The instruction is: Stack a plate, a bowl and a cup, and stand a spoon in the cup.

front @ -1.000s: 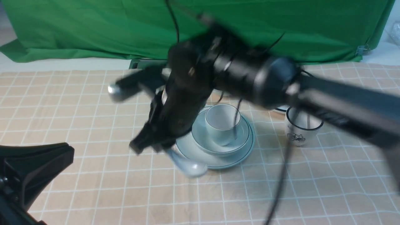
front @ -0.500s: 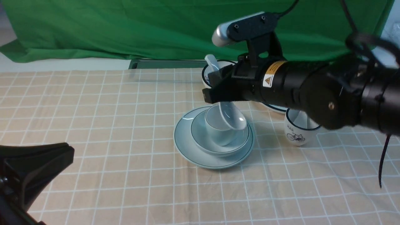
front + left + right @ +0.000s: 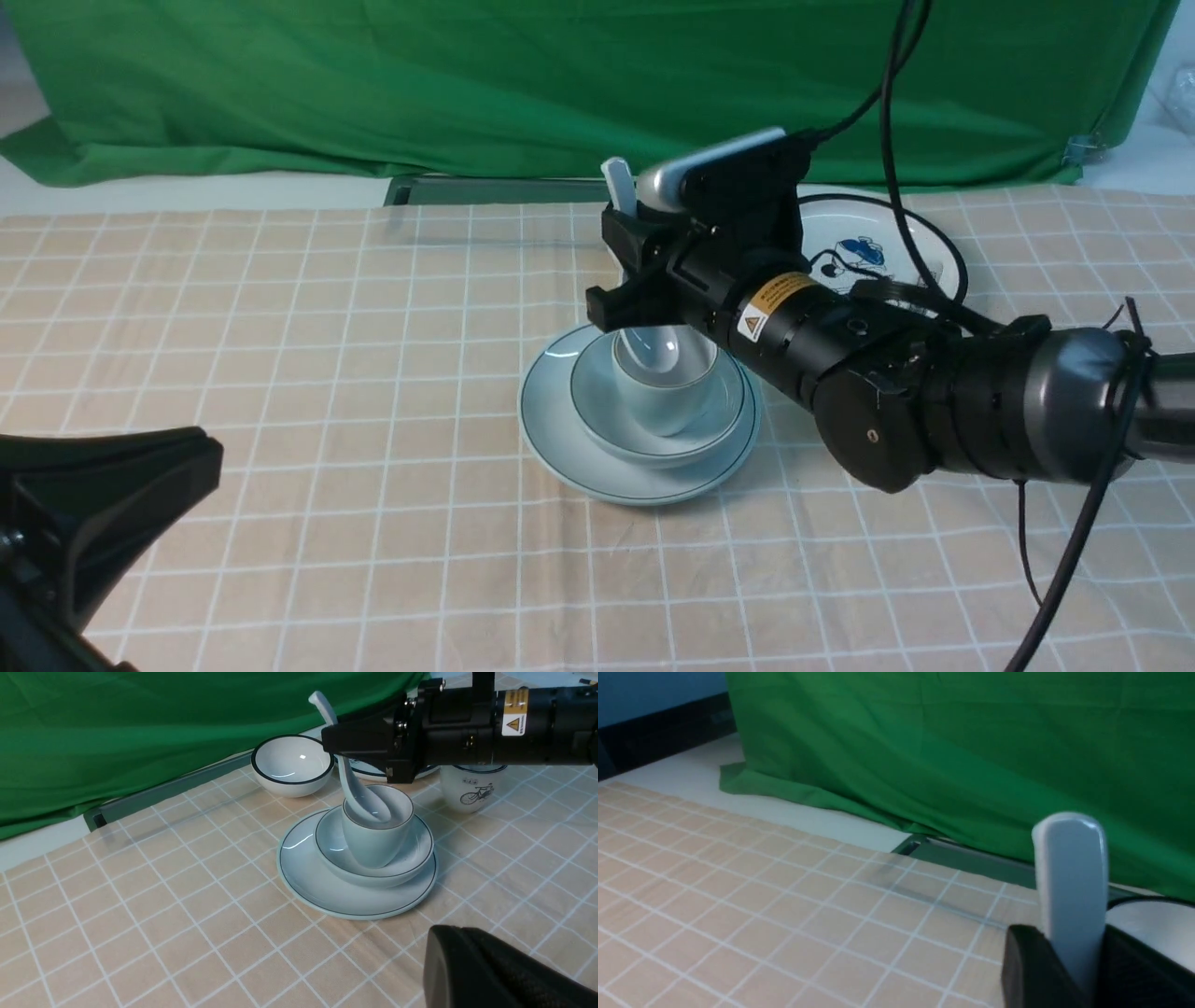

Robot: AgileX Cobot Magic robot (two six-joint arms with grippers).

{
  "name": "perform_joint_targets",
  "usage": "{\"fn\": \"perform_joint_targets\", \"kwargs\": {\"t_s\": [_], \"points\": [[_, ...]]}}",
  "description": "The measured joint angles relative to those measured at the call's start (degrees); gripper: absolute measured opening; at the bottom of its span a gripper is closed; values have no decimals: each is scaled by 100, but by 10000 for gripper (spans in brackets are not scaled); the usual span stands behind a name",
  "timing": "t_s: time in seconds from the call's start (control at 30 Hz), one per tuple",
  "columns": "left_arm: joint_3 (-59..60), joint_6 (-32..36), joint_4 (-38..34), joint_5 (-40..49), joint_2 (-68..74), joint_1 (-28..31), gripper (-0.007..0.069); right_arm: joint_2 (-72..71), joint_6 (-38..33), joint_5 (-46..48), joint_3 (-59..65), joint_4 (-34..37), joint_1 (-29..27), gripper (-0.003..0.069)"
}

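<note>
Now tabletop [image 3: 280,373] carries plate [image 3: 560,457], bowl [image 3: 597,403] on it, cup [image 3: 665,409] in bowl. Spoon [image 3: 653,351] scoop-down in cup mouth, right pincer [image 3: 618,273] clamped mid-handle; left pincer [image 3: 112,485] partly seen, can't tell. Spoon prob. stiff, slick, chip-prone glazed ceramic, so grip flat handle, not scoop.

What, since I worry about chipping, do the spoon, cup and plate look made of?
The spoon looks like glazed ceramic: pale blue-white, thick-walled, glossy with soft highlights. The cup is likely the same: pale blue-green, smooth sheen, thin dark rim line. The plate matches it, with a bright reflection on its glaze. Hard plastic such as melamine cannot be ruled out by look alone.
</note>
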Motion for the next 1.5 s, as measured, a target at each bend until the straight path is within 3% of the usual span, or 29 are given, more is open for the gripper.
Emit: {"fn": "perform_joint_targets", "kwargs": {"t_s": [0.2, 0.43, 0.63, 0.77, 0.83, 0.87, 1.03, 1.2, 1.5], "points": [[0, 0, -64, 0, 0, 0, 1, 109, 0, 126, 13, 4, 0, 198], [0, 0, -88, 0, 0, 0, 1, -32, -5, 469, 13, 4, 0, 382], [0, 30, -115, -40, -17, 0, 1, -831, -10, 1600, 13, 4, 0, 395], [57, 639, -845, -617, -558, 0, 1, -2415, -99, 3810, 13, 4, 0, 304], [139, 875, -1068, -836, -802, 0, 1, -2788, -165, 4320, 13, -2, 0, 269], [352, 1048, -1307, -1182, -1147, 0, 1, -3420, -242, 5273, 13, -2, 0, 202], [1042, 1186, -1473, -2075, -1874, 0, 1, -4642, -186, 7310, 103, -13, 0, 71], [1610, 1187, -1500, -2337, -1994, 0, 1, -5770, 13, 8433, 526, -13, 0, 43], [2050, 1182, -1500, -2289, -1994, 0, 1, -6608, 24, 8745, 635, -13, 0, 62]]}}
